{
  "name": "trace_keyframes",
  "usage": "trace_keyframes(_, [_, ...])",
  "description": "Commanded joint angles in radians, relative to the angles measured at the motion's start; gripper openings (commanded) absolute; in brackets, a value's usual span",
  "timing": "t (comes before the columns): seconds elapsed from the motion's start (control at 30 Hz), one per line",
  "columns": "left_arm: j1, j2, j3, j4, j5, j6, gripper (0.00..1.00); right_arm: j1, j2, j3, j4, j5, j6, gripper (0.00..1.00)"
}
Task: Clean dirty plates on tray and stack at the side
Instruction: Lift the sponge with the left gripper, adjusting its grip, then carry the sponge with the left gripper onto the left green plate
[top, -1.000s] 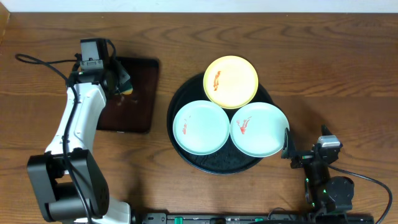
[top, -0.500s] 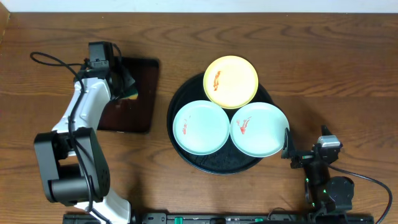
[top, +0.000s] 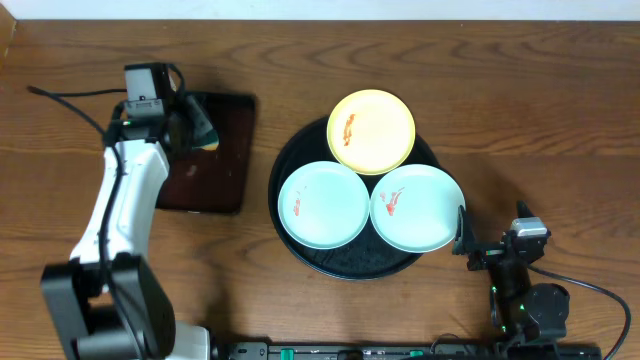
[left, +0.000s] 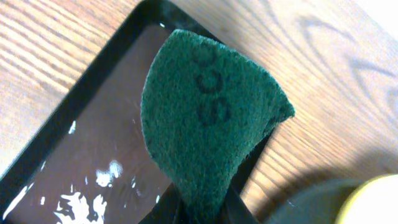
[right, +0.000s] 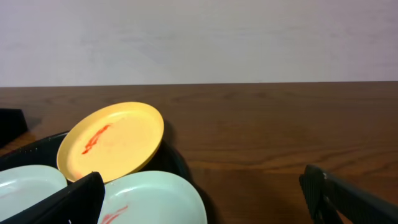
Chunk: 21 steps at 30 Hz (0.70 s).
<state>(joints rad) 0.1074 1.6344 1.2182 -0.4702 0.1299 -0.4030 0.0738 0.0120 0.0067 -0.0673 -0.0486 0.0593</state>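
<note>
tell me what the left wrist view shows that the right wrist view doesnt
Only the left wrist view: a green scouring pad pinched in the left gripper, over the flecked inside of the rectangular brown tray.

Only the right wrist view: the left blue plate, the right blue plate, the red smear on the yellow plate, a pale wall, and the open right gripper.

Both: the wooden table, the yellow plate, only a sliver in the left wrist view's corner, and the black round tray.
</note>
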Motion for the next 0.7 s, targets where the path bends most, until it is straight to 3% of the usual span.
trace_keyframes(0.0, [-0.002,0.110,-0.042,0.045,-0.032,0.036,0.07,-0.011,-0.006,-0.001,-0.004,-0.001,-0.008,0.99])
trace_keyframes(0.17, [-0.001,0.114,-0.040,0.058,0.026,0.037,0.08,-0.011,-0.006,-0.001,-0.004,-0.001,-0.009,0.99])
trace_keyframes(0.43, [-0.001,-0.101,-0.033,0.048,0.080,0.037,0.07,-0.011,-0.006,-0.001,-0.005,-0.001,-0.009,0.99])
trace_keyframes(0.6, [-0.013,-0.077,-0.061,0.050,-0.124,0.036,0.07,-0.011,-0.006,-0.001,-0.005,-0.001,-0.008,0.99])
trace_keyframes(0.67, [-0.013,-0.028,-0.079,0.053,-0.135,0.036,0.08,-0.011,-0.006,-0.001,-0.005,-0.001,-0.009,0.99])
